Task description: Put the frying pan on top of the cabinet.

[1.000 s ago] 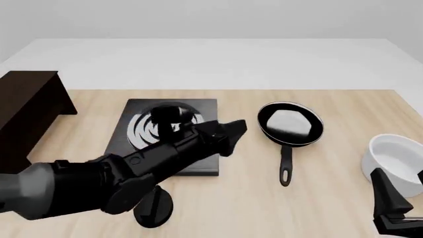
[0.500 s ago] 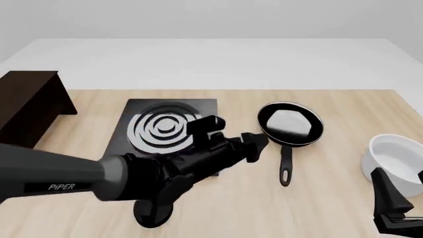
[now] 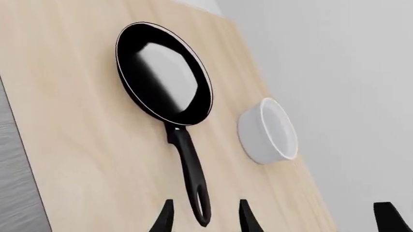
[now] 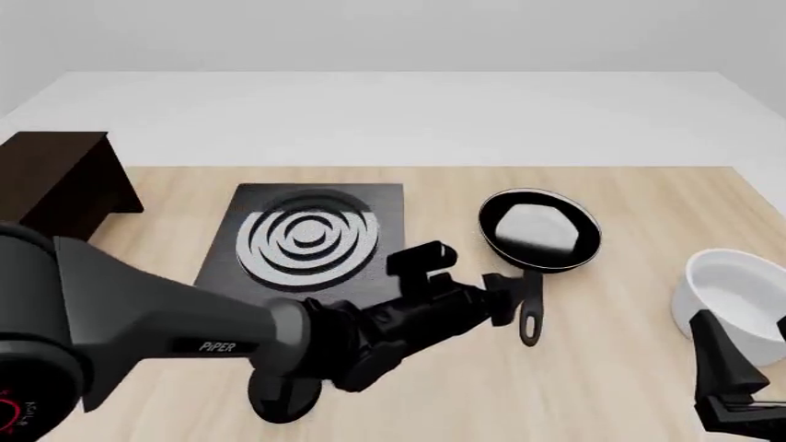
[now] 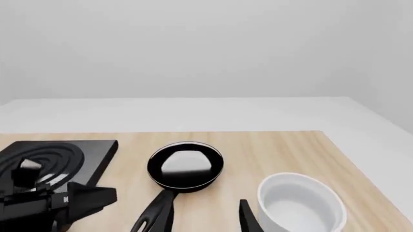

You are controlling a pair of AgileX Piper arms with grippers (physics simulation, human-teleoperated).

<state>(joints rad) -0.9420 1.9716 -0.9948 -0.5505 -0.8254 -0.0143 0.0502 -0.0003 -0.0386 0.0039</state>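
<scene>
Reaching for the frying pan (image 4: 539, 228): left end effector (image 3: 203, 220) spread, straddling the handle end, not yet pinching. Next: close on handle, lift, carry to cabinet (image 4: 55, 198). Right end effector (image 5: 200, 217) spread, idle near white bowl (image 5: 300, 203).

Front view high behind arms; wrist views close, all sharing frying pan (image 4: 538, 229).

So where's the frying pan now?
In the front view, the frying pan sits on the table's right side, between the stove plate and the white bowl.
</scene>
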